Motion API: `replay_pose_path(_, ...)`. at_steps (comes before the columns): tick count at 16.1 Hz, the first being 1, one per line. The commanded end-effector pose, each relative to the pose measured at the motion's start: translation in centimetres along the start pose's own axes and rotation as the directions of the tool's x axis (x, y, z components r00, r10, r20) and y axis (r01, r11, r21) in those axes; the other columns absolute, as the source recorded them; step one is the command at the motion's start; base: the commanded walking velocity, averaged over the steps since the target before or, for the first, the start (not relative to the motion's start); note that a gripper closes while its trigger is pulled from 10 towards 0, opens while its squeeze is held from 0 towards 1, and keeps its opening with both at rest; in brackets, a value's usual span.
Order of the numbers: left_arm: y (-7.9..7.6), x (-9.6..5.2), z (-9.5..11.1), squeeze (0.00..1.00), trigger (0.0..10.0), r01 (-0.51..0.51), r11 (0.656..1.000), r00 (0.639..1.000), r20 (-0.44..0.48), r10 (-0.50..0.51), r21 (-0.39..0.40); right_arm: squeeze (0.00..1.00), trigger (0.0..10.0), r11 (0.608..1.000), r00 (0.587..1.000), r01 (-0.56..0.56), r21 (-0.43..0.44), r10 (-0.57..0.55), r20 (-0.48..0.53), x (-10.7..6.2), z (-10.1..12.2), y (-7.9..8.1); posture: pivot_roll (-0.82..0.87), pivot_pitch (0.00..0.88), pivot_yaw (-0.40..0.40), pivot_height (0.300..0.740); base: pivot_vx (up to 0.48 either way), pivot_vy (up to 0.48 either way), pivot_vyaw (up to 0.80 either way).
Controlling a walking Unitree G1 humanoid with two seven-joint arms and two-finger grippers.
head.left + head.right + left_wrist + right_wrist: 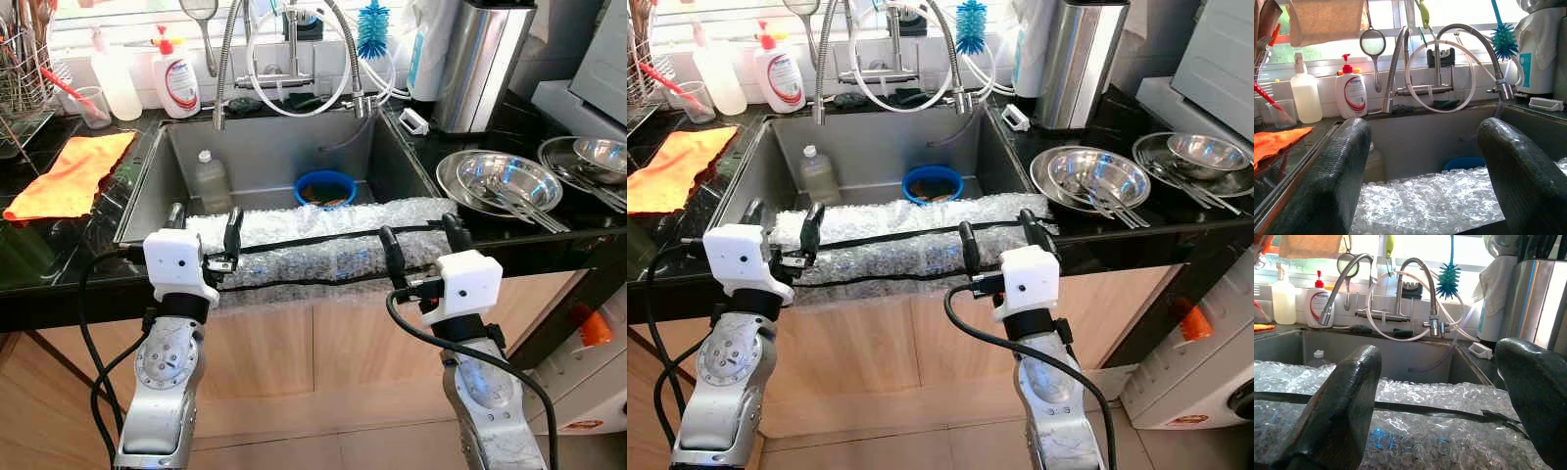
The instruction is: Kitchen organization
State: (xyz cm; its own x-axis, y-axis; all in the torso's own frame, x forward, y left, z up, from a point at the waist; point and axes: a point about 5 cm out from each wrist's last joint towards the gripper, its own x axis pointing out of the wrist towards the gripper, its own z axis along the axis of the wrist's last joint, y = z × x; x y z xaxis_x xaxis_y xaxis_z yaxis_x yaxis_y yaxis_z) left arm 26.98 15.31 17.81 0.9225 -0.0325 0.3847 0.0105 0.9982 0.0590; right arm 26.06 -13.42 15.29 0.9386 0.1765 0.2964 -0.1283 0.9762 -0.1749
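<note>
The left pincer (pixel 205 235) is hovering at the front edge of the sink (pixel 167 147), its fingers spread and gripping nothing, pointed over the near end of the bubble wrap (pixel 323 245) that is draped along that front lip. The right pincer (pixel 423 245) is doing the same toward the other end of the wrap, fingers likewise spread apart and holding nothing. Two black straps (pixel 304 240) are running lengthwise across the wrap between the arms.

Beyond the wrap, down in the basin, a clear bottle (pixel 210 181) is standing by the left wall and a blue bowl (pixel 324 188) is sitting near the middle. On the dark surface (pixel 29 255) to the left an orange cloth (pixel 69 174) is lying flat, right beside the sink; to the right, steel bowls (pixel 500 181) with cutlery are stacked just beside the basin. A soap bottle (pixel 176 76) is standing to the left of the faucet and a blue brush (pixel 372 27) is hanging to the right of it.

Judging by the pose, the robot is lining up for a first reach, with nothing yet picked up. Which item it is going for I cannot tell.
</note>
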Motion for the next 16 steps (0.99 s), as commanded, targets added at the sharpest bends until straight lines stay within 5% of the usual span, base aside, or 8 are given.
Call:
replay_pose_path(1,0.08,0.14,0.08,0.00,10.0,0.003,1.000,1.000,0.009,-0.003,-0.004,0.00,10.0,1.000,1.000,0.004,0.002,-0.004,0.002,0.18,0.01,-0.01,-0.04,0.000,0.014,0.740,0.000,0.000,0.00)
replay_pose_path(5,0.01,0.21,-0.01,0.00,10.0,0.008,1.000,1.000,0.008,-0.008,-0.012,0.00,10.0,0.999,0.999,0.043,-0.010,-0.043,-0.017,0.32,-0.20,-0.48,-0.04,0.000,0.013,0.740,0.000,0.000,-0.11)
replay_pose_path(16,0.35,0.48,0.12,0.00,10.0,0.010,1.000,1.000,0.011,-0.009,-0.002,0.00,10.0,0.999,0.999,0.046,0.011,-0.046,-0.001,0.40,-0.07,-0.24,-0.03,0.000,0.016,0.740,0.000,0.000,-0.60)
